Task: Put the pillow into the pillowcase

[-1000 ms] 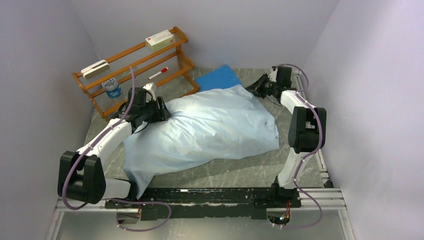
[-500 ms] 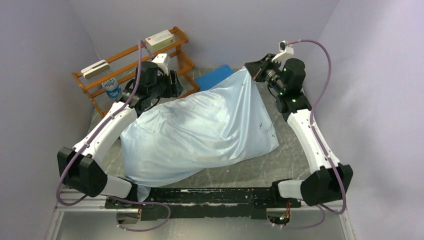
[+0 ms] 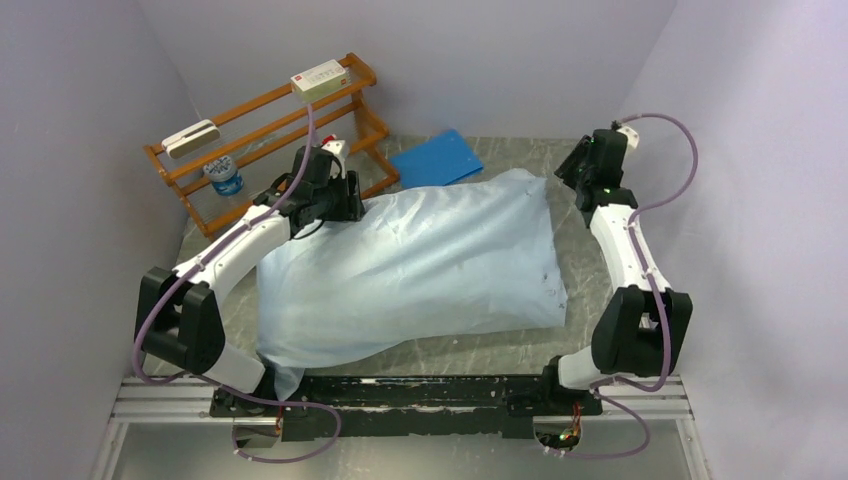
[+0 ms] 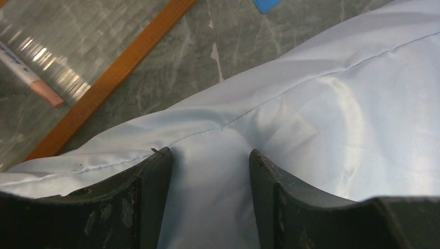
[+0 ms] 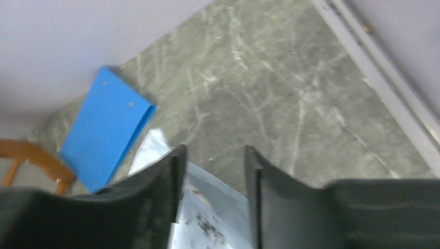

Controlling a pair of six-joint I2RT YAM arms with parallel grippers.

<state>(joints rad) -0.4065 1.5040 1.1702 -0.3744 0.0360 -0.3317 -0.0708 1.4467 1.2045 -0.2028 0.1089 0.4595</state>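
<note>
The pale-blue pillowcase (image 3: pixel 420 260) lies plump and filled out across the middle of the table. The pillow itself is hidden; no white shows. My left gripper (image 3: pixel 345 205) is at the case's far-left edge. In the left wrist view its jaws (image 4: pixel 210 155) stand wide with a thick fold of pillowcase (image 4: pixel 311 114) filling the gap, creases running into it. My right gripper (image 3: pixel 568 178) hovers off the far-right corner. In the right wrist view it (image 5: pixel 214 150) is open, and the corner of the pillowcase (image 5: pixel 207 207) lies loose below the fingers.
A flat bright-blue sheet (image 3: pixel 437 158) lies behind the case, also in the right wrist view (image 5: pixel 104 129). A wooden rack (image 3: pixel 270 120) stands at the far left with a white box (image 3: pixel 318 77) and a bottle (image 3: pixel 225 175). A marker (image 4: pixel 28 78) lies near it.
The right gripper had the far-right corner lifted; it has opened and drawn back right, and the corner has dropped. The left arm came down with its edge.
</note>
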